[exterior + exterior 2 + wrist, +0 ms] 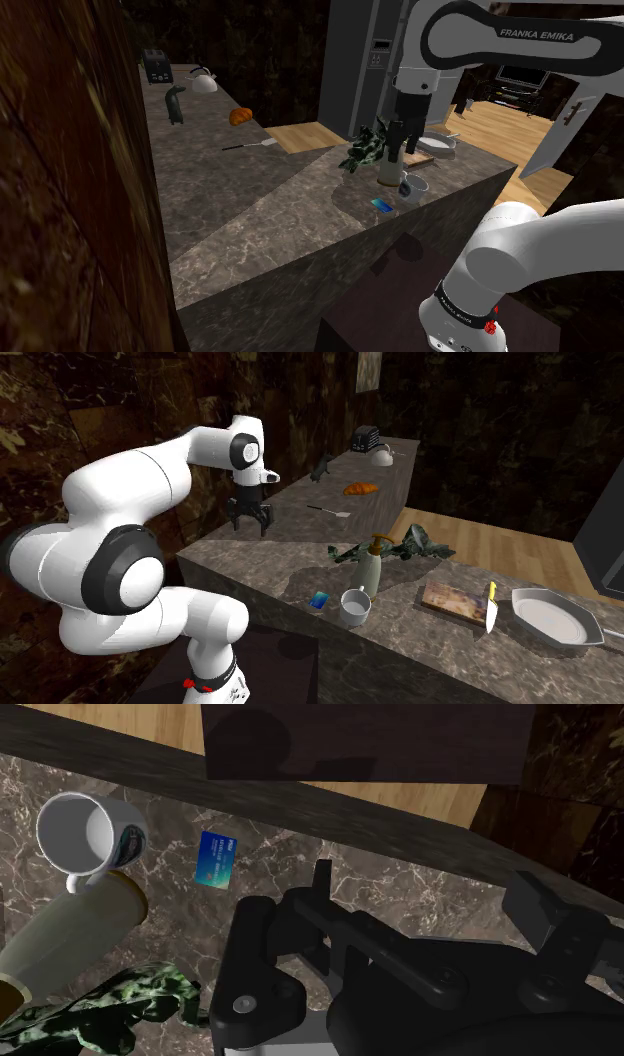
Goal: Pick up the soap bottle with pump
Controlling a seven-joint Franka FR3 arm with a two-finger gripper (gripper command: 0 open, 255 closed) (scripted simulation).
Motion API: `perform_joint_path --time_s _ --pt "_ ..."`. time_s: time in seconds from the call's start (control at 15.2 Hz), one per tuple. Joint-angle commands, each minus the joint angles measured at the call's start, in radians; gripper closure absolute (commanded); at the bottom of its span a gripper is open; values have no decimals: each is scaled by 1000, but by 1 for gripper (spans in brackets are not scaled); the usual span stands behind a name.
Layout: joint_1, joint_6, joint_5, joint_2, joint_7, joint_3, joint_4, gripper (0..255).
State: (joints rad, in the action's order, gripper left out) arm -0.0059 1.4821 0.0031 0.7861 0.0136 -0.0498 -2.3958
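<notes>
Shoulder view: soap bottle (390, 166) upright on stone counter (250, 200), against plant leaves (365, 150), mug (415, 187) just beside.

Second exterior view: gripper (250, 518) spread open, empty, above counter, apart from bottle.

Wrist view: bottle off to one side of fingers (535, 909), not between.

Probably light, rigid, smooth, tippy. Best clasped mid-body, below pump (378, 539).

**Readable text: one brand mark**

"FRANKA EMIKA" is read in white capitals on a dark band along the upper link of the arm (520, 40), in the shoulder view. Small pale print is seen on the blue card (215, 860), but it cannot be made out. A dark mark is carried on the side of the white mug (88, 832) and is not legible. A small red sign near the arm's base is unreadable.
</notes>
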Motion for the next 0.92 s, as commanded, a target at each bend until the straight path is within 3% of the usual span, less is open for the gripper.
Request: perform_joint_path --time_s 0.0,0.46,0.86 --pt "0 0 0 0 0 0 0 0" --pt "-6 21 -126 -103 302 -191 71 0" --pt "11 55 -188 -259 562 -349 191 0"
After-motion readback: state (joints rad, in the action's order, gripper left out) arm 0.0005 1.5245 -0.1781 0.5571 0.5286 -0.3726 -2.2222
